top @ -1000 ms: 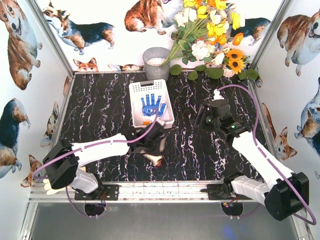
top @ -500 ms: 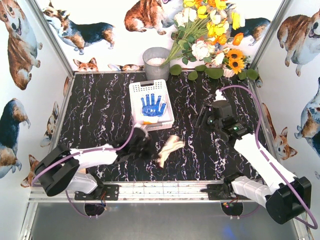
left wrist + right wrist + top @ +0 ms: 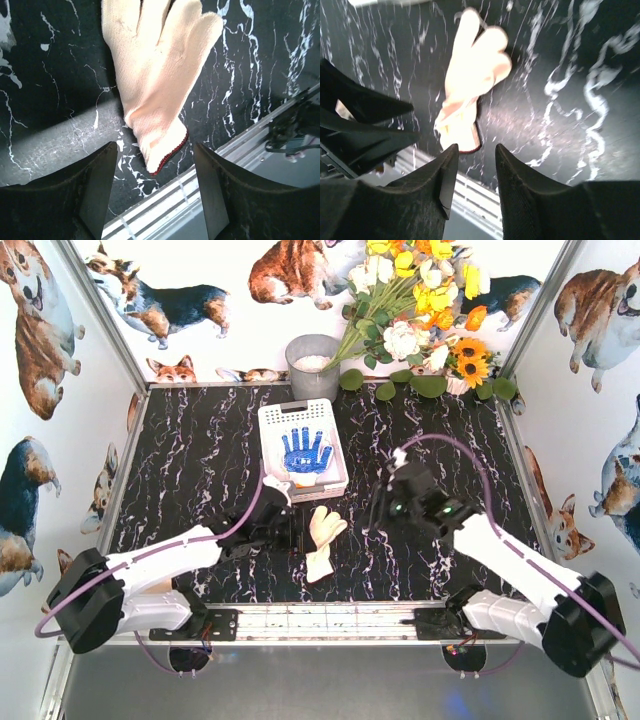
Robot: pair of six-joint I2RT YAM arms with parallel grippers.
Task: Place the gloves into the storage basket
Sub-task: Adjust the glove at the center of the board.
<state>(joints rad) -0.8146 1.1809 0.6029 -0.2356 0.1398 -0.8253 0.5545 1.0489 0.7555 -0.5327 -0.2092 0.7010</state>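
two gloves are in view. one cream knit glove with a dark red cuff edge lies flat on the black marbled bench, just in front of the storage basket's near end and apart from it, its fingers pointing toward the basket and its cuff toward the near rail. the second glove, white with a blue-dotted palm, lies palm up inside the one white perforated storage basket, which sits toward the back middle of the bench. a small orange patch shows at the basket's near end; what it is cannot be told. the left hand sits low just left of the cream glove, fingers spread wide and gripping nothing, the cuff lying on the bench between them. the right hand hangs above the bench to the glove's right, its two fingers a little apart and empty. behind the basket stand one round grey bucket and one bunch of flowers.
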